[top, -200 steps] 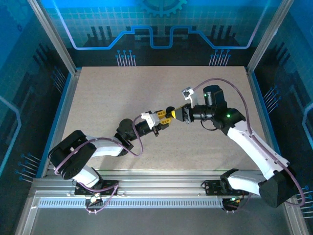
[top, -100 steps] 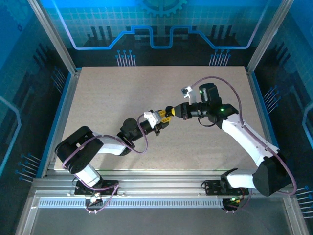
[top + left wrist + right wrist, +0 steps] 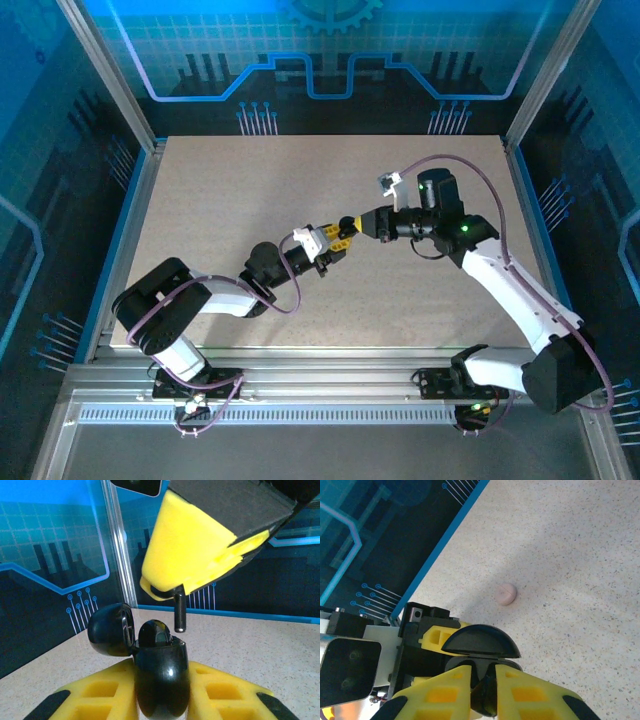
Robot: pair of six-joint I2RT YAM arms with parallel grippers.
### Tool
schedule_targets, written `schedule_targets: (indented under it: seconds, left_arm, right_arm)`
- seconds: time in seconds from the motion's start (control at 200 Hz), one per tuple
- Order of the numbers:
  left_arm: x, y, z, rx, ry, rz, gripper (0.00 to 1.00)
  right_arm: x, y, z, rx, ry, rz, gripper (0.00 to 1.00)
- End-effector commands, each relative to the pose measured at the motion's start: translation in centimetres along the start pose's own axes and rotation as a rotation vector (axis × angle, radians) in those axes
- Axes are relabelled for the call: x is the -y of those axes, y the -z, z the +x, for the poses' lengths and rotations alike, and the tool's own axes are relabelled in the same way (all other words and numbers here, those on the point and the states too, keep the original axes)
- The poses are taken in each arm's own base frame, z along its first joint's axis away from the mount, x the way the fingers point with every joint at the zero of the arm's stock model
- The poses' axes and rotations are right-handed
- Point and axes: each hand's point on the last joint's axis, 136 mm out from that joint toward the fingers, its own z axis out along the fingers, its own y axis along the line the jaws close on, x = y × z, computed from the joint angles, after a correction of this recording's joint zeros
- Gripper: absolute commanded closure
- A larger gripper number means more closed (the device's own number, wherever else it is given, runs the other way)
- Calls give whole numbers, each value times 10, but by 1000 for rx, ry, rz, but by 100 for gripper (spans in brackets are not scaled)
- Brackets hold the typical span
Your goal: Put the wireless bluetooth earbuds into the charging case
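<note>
The right hand (image 3: 484, 680) is pinched nearly closed on a black earbud (image 3: 179, 612). It grips the head end, so the stem hangs free just above the black charging case (image 3: 161, 675) without touching it. The left hand (image 3: 161, 695) is clamped on the case's body and holds it upright, with the lid (image 3: 111, 629) hinged open to one side. Something glossy and black sits in the case's mouth, but it is not clear whether that is a seated bud.

The earbud looks light, hard and slick, so a firm pinch on the head seems right and leaves the stem free to guide in. The rounded, polished case could twist between the pads and is best held by its sides below the hinge. A small pale pink round piece (image 3: 505, 594) lies on the counter (image 3: 580, 555), well apart.
</note>
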Motion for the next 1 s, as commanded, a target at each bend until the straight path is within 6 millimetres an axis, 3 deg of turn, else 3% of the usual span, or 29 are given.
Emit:
schedule_targets:
  seconds: [0.0,0.385,0.995]
  left_arm:
    - [2,-4,-16,59,-9,28,76]
    - [3,-3,-22,72,-17,29,76]
    - [-3,-5,-25,80,-47,2,75]
  right_arm:
    - [-10,4,-10,35,9,-40,84]
    - [-9,-11,-4,16,-24,-57,83]
    - [-4,-11,16,-50,-76,-31,83]
